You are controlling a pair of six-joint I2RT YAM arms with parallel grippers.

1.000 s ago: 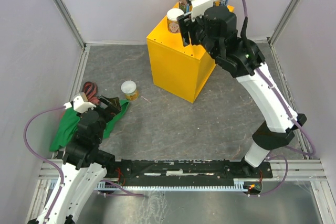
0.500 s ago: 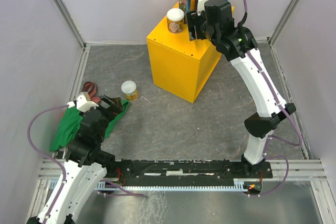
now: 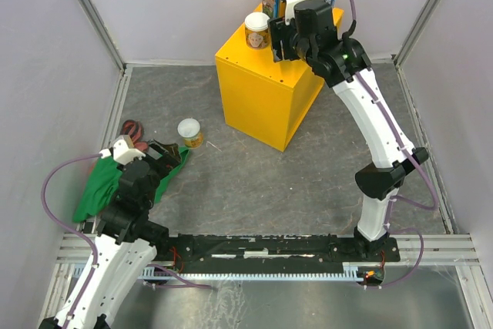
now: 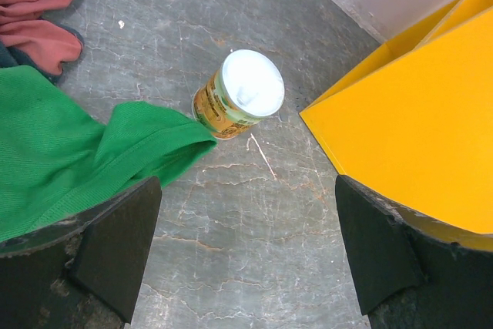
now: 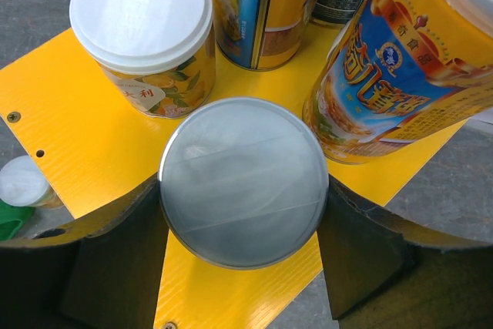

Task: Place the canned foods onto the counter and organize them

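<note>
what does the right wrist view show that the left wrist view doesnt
Only the right wrist: the top of the yellow counter, where the right gripper holds a silver-topped can, with a white-lidded can and taller cans around it. Only the left wrist: the red cloth and the open left gripper. Both: the counter, the grey floor, and the small can standing on it beside the green cloth.

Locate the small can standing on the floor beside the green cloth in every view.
Top external: floor can, left of centre, beside the green cloth.
Left wrist: upper centre, at the cloth's tip.
Right wrist: bottom-left edge, only its pale lid showing.
Shared landmark: the yellow counter, right of the can in each.
</note>
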